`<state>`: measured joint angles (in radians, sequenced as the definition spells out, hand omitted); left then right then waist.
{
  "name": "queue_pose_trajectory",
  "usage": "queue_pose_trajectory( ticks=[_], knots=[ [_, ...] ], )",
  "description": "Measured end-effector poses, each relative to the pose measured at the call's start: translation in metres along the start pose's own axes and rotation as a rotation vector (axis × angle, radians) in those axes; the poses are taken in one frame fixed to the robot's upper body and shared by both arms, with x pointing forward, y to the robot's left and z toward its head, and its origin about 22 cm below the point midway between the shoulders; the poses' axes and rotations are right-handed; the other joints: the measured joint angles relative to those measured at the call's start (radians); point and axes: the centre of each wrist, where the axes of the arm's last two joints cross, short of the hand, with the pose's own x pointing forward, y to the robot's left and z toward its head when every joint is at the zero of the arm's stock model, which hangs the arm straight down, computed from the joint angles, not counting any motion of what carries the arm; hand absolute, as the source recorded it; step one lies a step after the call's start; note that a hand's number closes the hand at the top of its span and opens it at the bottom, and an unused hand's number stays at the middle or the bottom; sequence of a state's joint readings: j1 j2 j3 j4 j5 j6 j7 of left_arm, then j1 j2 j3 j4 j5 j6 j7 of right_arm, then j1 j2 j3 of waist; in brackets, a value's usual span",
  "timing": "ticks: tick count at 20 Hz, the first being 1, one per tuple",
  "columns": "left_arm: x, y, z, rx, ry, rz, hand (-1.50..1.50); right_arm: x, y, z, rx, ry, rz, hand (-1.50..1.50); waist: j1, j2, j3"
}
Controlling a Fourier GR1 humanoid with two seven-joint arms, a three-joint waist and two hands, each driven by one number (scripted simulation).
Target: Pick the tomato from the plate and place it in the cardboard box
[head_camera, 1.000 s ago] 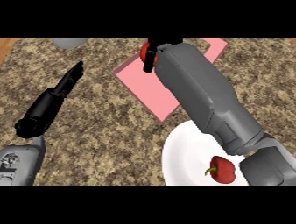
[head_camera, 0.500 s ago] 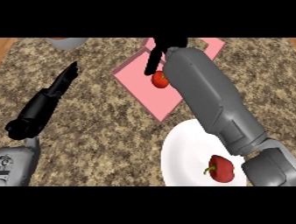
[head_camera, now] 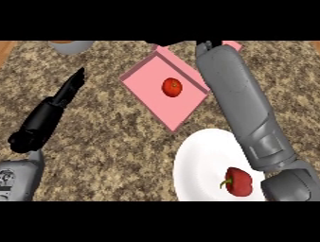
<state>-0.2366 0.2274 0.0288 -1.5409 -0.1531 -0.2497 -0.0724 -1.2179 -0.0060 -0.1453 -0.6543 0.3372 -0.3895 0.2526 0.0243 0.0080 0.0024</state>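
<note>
A red tomato (head_camera: 172, 87) lies inside the pink open box (head_camera: 157, 101) at the far middle of the counter, with no hand touching it. My right forearm (head_camera: 236, 104) reaches over the box's right side. Only a dark sliver of my right hand (head_camera: 206, 45) shows at the view's top, beyond the box. The white plate (head_camera: 199, 163) sits near right and carries another red fruit with a green stem (head_camera: 238, 181). My left hand (head_camera: 57, 105) rests on the left with straight fingers pointing away, holding nothing.
A grey bowl (head_camera: 70, 46) stands at the far left edge of the speckled stone counter (head_camera: 114, 146). Wooden strips border the counter at the far left and far right.
The tomato, held by my right hand above the box a second ago, has come down and now lies in the box. The right hand has drawn away toward the far edge.
</note>
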Motion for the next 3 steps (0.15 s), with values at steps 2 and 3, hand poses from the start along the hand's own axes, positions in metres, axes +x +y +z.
queue_pose_trajectory(
  ticks=[2, 3],
  knots=[
    [-0.003, 0.0, 0.002, 0.0, 0.002, 0.0, 0.0, -0.01, -0.008, -0.002, -0.051, 0.009, -0.075, -1.5, -0.003, -0.001, -0.001],
    [-0.002, 0.005, 0.004, 0.005, 0.001, -0.003, 0.0, -0.018, -0.014, -0.003, -0.073, 0.011, -0.104, -1.5, -0.004, -0.002, -0.001]
  ],
)
